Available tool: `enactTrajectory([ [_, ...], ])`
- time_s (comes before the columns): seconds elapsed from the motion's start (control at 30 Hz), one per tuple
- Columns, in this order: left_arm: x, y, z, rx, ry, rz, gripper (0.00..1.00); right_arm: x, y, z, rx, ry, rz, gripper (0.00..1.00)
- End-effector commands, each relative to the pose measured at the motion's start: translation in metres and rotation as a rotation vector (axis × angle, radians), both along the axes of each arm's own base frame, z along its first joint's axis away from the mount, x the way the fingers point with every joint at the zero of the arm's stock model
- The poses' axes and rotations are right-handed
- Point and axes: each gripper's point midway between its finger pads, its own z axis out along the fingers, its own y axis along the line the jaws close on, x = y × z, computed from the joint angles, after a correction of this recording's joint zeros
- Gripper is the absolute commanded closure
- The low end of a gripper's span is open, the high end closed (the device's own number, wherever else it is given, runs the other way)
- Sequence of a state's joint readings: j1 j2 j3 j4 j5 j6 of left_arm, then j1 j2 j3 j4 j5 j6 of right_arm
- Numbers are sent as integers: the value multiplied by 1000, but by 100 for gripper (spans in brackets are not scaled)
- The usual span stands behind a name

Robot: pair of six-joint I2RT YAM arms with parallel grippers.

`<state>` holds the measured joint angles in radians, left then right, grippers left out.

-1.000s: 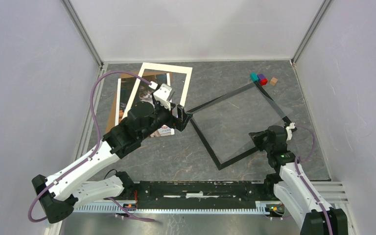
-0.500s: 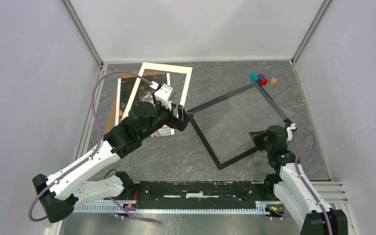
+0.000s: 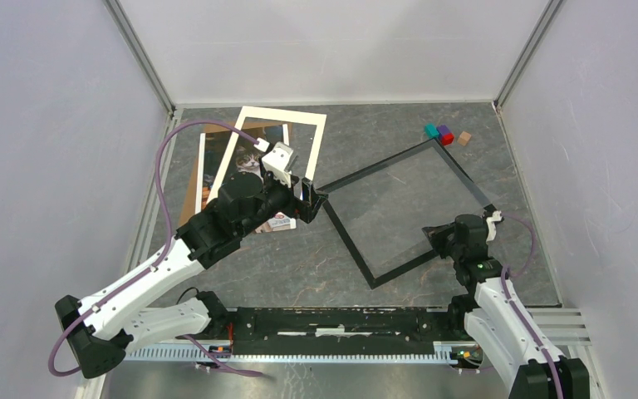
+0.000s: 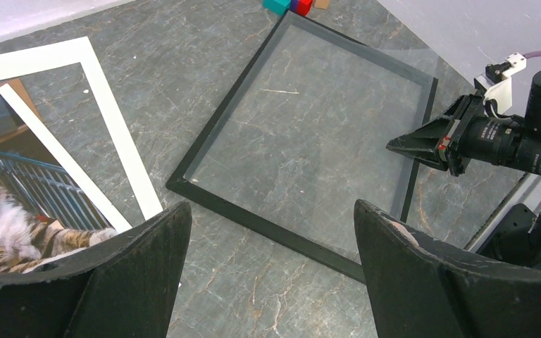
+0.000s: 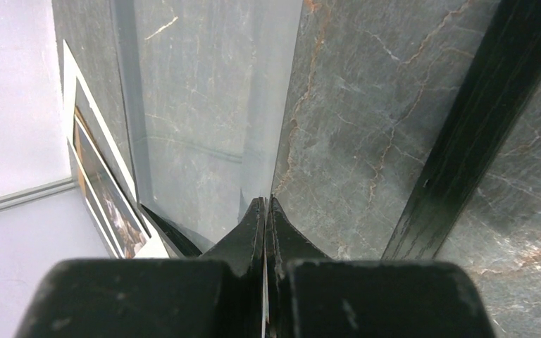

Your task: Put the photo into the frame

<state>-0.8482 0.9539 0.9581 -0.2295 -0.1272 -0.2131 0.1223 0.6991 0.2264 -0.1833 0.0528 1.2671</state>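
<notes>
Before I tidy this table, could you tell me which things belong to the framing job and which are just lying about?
For the job: photo, frame; probably also the clear sheet, white mat and brown backing board.

Lying about: small coloured blocks at the far edge.

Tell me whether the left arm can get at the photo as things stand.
Probably yes: the left gripper, fingers open, hangs just beside the photo with nothing between. The white mat overlapping it may hinder a pickup.
</notes>
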Motion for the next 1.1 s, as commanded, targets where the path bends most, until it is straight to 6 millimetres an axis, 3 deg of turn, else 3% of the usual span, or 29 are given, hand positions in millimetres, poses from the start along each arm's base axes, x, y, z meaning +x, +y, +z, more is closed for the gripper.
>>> enactTrajectory([
  [0.0, 3, -4, 9, -28, -35, -11, 9, 3, 1, 9, -17, -6, 26, 100],
  [0.27, 2, -4, 9, -27, -33, -15, 9, 5, 5, 11, -43, 11, 81, 100],
  [0.47, 3, -5, 8, -26, -30, -16, 9, 7, -9, 15, -89, 28, 70, 100],
  [1.07, 2, -9, 5, -28, -20, -29, 9, -2, 4, 0, -7, 58, 121, 100],
])
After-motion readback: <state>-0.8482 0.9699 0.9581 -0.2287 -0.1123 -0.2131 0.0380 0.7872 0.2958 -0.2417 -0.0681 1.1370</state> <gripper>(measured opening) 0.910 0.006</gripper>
